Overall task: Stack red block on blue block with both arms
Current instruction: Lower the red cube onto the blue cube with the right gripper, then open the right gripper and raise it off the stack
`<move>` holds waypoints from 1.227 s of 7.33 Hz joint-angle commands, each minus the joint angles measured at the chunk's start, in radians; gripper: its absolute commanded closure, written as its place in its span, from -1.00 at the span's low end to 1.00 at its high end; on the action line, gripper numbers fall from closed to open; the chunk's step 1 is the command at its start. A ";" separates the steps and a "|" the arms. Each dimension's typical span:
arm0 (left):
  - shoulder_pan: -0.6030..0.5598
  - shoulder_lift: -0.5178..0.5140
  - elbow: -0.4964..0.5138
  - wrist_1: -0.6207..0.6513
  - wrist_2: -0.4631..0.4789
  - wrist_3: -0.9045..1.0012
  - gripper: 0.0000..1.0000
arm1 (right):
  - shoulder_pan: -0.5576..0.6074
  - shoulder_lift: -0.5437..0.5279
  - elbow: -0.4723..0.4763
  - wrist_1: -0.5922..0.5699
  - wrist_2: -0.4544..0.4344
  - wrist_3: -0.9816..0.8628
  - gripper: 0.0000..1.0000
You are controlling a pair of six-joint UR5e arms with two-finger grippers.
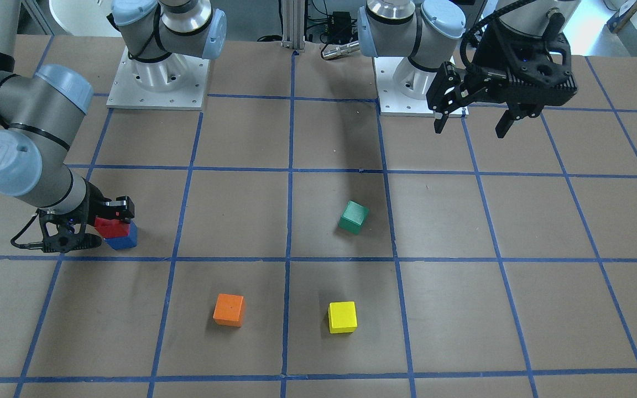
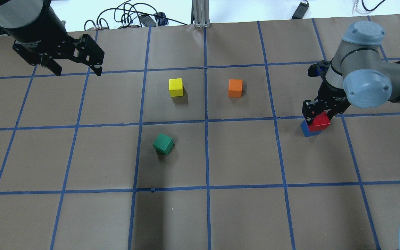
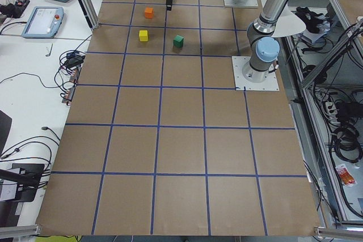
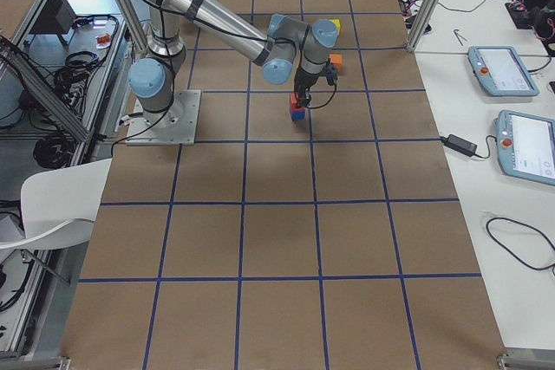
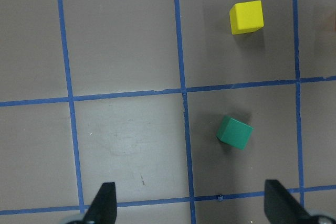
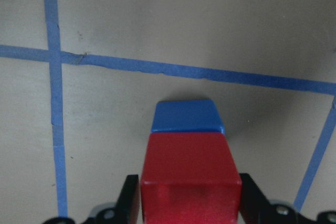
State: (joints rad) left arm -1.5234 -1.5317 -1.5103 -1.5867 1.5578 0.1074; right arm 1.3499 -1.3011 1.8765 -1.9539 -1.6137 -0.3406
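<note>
The red block [image 1: 111,226] sits on top of the blue block [image 1: 123,241], slightly offset from it, at the table's right side in the overhead view. My right gripper [image 1: 109,224] is opening around the red block [image 2: 321,120], with the blue block [image 2: 304,129] beneath it. In the right wrist view the fingers flank the red block [image 6: 189,174] and the blue block [image 6: 186,116] shows just beyond it. My left gripper [image 2: 78,73] is open and empty, raised above the table's far left, away from the blocks.
A green cube [image 2: 163,143] lies tilted near the middle. A yellow cube [image 2: 175,87] and an orange cube [image 2: 235,88] sit farther out. Blue tape lines grid the brown table. The left wrist view shows the green cube [image 5: 234,132] and yellow cube [image 5: 246,17] below.
</note>
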 commanded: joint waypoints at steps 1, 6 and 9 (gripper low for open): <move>-0.001 -0.004 0.001 0.001 -0.001 0.000 -1.00 | 0.000 0.000 -0.002 0.000 0.000 0.000 -0.86; -0.001 -0.010 0.001 0.001 -0.001 -0.002 -1.00 | 0.012 -0.036 -0.256 0.255 -0.005 0.028 -1.00; -0.001 -0.010 0.001 0.001 -0.001 -0.002 -1.00 | 0.142 -0.052 -0.472 0.478 -0.006 0.238 -1.00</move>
State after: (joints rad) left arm -1.5248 -1.5406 -1.5095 -1.5861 1.5570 0.1059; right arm 1.4132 -1.3502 1.4927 -1.5570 -1.6143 -0.2186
